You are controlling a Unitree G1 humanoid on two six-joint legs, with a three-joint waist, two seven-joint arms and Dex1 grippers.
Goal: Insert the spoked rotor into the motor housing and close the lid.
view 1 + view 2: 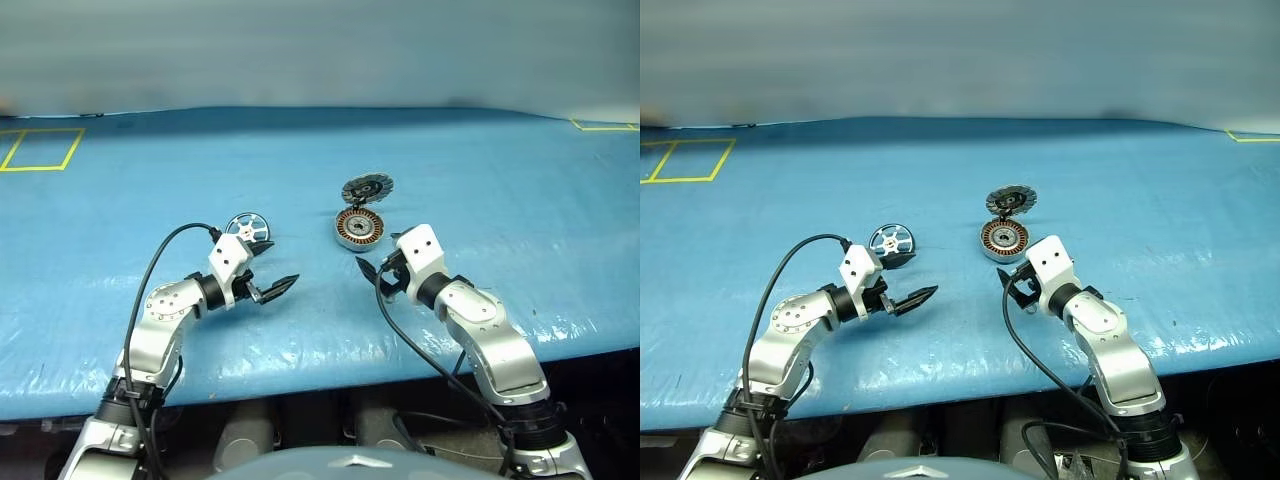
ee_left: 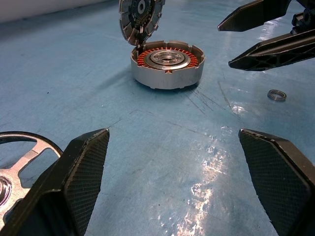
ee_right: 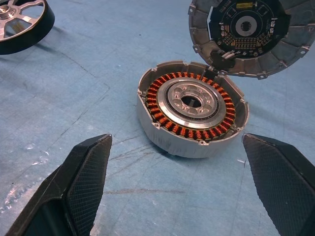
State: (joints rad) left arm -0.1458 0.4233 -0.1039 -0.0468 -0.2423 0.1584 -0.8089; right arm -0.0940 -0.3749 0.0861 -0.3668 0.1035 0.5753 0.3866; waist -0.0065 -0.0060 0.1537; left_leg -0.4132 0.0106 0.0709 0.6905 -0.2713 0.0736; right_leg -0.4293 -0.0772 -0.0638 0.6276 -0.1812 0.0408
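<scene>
The spoked rotor [image 1: 245,226] lies flat on the blue table, a shiny silver wheel just beyond my left gripper [image 1: 278,262], which is open and empty; the rotor's rim [image 2: 19,167] sits beside one finger. The motor housing [image 1: 360,228] stands to the right of the rotor, its copper windings [image 3: 192,110] exposed. The lid [image 1: 367,188] is hinged at the housing's far edge and stands raised, its dark ribbed inner face [image 3: 246,29] turned toward me. My right gripper [image 1: 378,264] hovers just short of the housing, open and empty, its fingers [image 2: 256,14] apart.
A small metal ring [image 2: 276,95] lies on the table near the right gripper. Yellow tape outlines mark the far left [image 1: 40,150] and far right [image 1: 605,125] corners. The table's front edge [image 1: 300,385] runs just beneath both arms.
</scene>
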